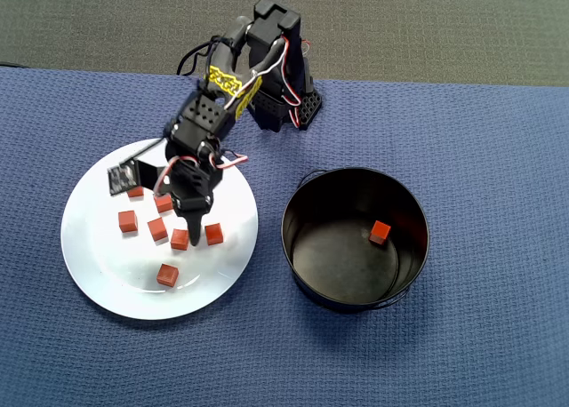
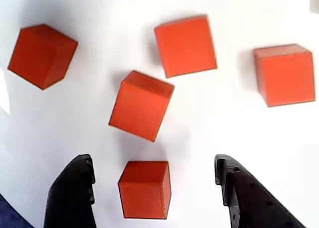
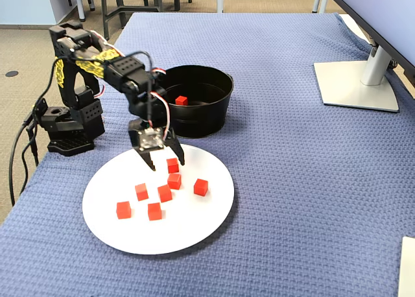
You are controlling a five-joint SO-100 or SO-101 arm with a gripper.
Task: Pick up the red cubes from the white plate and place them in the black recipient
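Several red cubes lie on the white plate (image 1: 102, 274), and one cube (image 1: 380, 233) lies inside the black recipient (image 1: 307, 203) to the plate's right in the overhead view. My gripper (image 2: 153, 168) is open low over the plate. One red cube (image 2: 145, 189) sits between its black fingers (image 2: 75, 193) with a gap on each side. In the fixed view the gripper (image 3: 167, 163) straddles the cube (image 3: 172, 165) nearest the recipient (image 3: 207, 118). A tilted cube (image 2: 141, 104) lies just ahead of the fingers, and others are further on.
The arm's base (image 1: 284, 96) stands behind the plate on the blue cloth. A monitor stand (image 3: 353, 83) sits at the far right of the table in the fixed view. The recipient's thin wire handle hangs along its rim.
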